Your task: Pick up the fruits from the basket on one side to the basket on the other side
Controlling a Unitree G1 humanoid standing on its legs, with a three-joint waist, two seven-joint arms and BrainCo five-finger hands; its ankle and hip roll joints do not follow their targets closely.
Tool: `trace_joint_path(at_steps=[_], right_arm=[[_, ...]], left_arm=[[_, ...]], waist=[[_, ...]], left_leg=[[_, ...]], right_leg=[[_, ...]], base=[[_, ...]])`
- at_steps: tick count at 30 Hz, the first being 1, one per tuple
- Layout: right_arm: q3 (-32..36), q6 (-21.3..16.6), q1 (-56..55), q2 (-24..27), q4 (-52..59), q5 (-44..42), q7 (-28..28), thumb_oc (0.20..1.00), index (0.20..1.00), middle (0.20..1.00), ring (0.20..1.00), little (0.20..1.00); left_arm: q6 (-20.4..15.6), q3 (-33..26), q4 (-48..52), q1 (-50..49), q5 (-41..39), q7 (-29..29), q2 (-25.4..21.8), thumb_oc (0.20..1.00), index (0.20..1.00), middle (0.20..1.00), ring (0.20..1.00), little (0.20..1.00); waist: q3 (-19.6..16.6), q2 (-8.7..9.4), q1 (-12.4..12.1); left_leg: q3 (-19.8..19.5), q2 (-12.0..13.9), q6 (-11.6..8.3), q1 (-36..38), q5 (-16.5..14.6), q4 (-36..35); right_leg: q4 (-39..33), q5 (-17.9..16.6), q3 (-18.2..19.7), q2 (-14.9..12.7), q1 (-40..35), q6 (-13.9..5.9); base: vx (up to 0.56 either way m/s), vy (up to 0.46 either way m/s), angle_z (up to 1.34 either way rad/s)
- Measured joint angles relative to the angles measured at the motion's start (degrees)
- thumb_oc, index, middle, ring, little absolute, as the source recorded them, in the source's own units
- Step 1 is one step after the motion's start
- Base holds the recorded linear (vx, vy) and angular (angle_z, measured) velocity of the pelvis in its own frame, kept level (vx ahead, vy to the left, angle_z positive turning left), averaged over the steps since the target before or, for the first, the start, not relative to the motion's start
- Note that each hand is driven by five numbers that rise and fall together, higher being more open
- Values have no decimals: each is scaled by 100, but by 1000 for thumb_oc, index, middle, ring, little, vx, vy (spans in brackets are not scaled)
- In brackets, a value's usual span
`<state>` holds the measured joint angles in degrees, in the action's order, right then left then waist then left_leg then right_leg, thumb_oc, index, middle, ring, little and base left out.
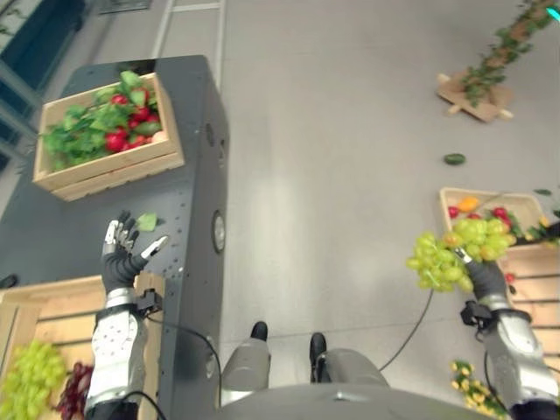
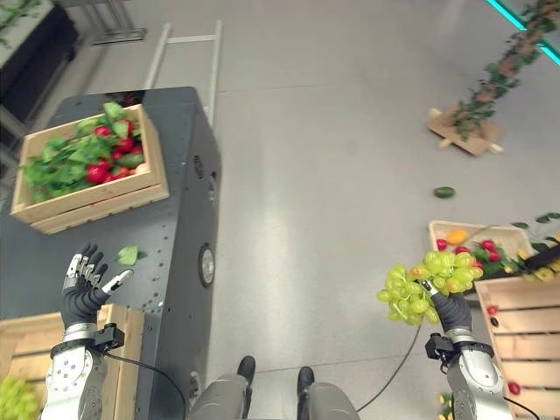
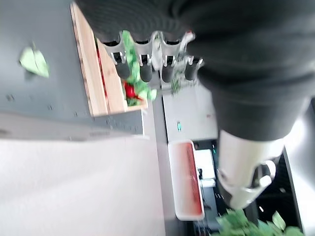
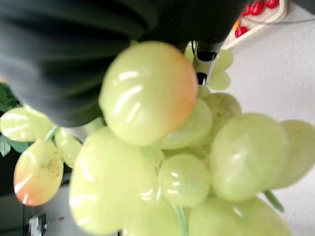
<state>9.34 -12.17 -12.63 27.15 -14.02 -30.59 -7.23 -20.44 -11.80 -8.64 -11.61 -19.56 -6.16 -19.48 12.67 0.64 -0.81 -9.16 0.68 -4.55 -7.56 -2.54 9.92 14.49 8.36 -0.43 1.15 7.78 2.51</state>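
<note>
Grey floor, right hand (image 2: 452, 312) clutching green grapes (image 2: 424, 284) hiding its fingers, left hand (image 1: 122, 254) spread.

The right hand (image 1: 483, 278) is largely hidden behind the bunch of green grapes (image 1: 455, 249) held above it. Beside that hand, a wooden crate (image 1: 535, 278) is cut off by the picture's edge, its visible inside nearly empty.
</note>
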Motion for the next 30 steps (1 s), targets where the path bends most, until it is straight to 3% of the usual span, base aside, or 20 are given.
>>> trace_joint_path(at_steps=[2,5,6,7,12,16,17,22,23,25,27,28,29,30], right_arm=[[-8,-3,-55,12,-67,-3,16,200,200,200,200,200],[-39,-3,94,-27,-74,15,28,200,200,200,200,200],[-55,-3,144,-27,-71,16,33,200,200,200,200,200],[-82,4,84,-34,-72,24,32,200,200,200,200,200],[-113,11,47,-43,-96,130,50,200,200,200,200,200],[-178,16,79,-88,-121,211,92,200,200,200,200,200],[-234,18,212,-107,-116,237,119,200,200,200,200,200],[-311,36,99,-161,-122,332,151,200,200,200,200,200],[-307,37,42,-160,-144,387,167,200,200,200,200,200],[-309,37,44,-162,-217,447,171,200,200,200,200,200],[-311,80,0,-187,-263,477,234,200,200,200,200,200],[-328,122,5,-198,-275,496,267,200,200,200,200,200],[-327,136,29,-199,-266,524,286,200,200,200,200,200],[-327,133,33,-204,-257,529,289,200,200,200,200,200]], left_arm=[[-2,70,-13,178,-45,0,-82,1000,1000,1000,1000,1000],[-5,155,-19,102,-48,-7,-226,1000,1000,1000,1000,1000],[-6,152,-23,77,-48,-8,-229,1000,1000,1000,1000,1000],[-12,151,-19,154,-47,-8,-233,1000,1000,1000,1000,1000],[-15,151,-29,140,-31,-50,-246,1000,1000,1000,1000,1000],[-16,157,-57,135,-16,-121,-241,1000,1000,1000,1000,1000],[-16,152,-85,118,-15,-150,-229,1000,1000,1000,1000,1000],[-24,155,-174,153,41,-190,-227,1000,1000,1000,1000,1000],[-24,147,-170,87,71,-226,-239,1000,1000,1000,1000,1000],[-22,147,-170,10,77,-234,-268,1000,1000,1000,1000,1000],[-17,147,-178,-5,78,-268,-305,1000,1000,1000,1000,1000],[-16,129,-180,-1,79,-292,-295,1000,1000,1000,1000,1000],[-17,121,-173,51,79,-320,-257,1000,1000,1000,1000,1000],[-18,123,-171,96,79,-345,-256,1000,1000,1000,1000,1000]], waist=[[17,37,171],[27,114,56],[27,92,25],[28,96,151],[19,156,176],[8,239,359],[6,234,277],[-1,350,517],[29,394,480],[68,412,484],[148,368,481],[161,328,414],[187,209,289],[181,196,312]], left_leg=[[195,-33,83,68,-93,-144],[789,-196,325,118,-197,-114],[806,-180,362,117,-200,-120],[887,-251,425,107,-196,-113],[1422,-352,602,169,-270,-99],[1789,-445,705,229,-351,53],[1850,-374,731,251,-393,69],[2207,-472,799,412,-550,171],[2480,-437,848,411,-553,231],[2647,-418,904,379,-591,287],[2904,-314,977,397,-586,259],[3108,-206,979,404,-586,247],[3221,-26,937,405,-572,225],[3277,19,924,395,-552,207]], right_leg=[[51,-17,152,-49,163,-132],[76,-236,546,-152,461,-362],[73,-251,576,-201,453,-429],[29,-311,615,-271,461,-517],[-26,-515,981,-369,621,-704],[-145,-712,1269,-365,676,-820],[-125,-745,1326,-408,646,-856],[-245,-961,1414,-469,667,-949],[-531,-1207,1400,-559,685,-1008],[-818,-1320,1199,-721,701,-1082],[-743,-1227,405,-988,692,-1025],[-407,-1090,-227,-1108,776,-852],[248,-914,-857,-1251,814,-837],[354,-848,-842,-1250,692,-916]], base=[[-99,255,-51],[-61,201,-112],[-63,198,-97],[-72,196,-38],[-69,178,-63],[-68,205,-47],[-50,170,-82],[-102,112,-57],[-64,87,-75],[-109,74,-81],[-150,56,-52],[-113,30,-77],[-75,16,-75],[-74,17,-54]])
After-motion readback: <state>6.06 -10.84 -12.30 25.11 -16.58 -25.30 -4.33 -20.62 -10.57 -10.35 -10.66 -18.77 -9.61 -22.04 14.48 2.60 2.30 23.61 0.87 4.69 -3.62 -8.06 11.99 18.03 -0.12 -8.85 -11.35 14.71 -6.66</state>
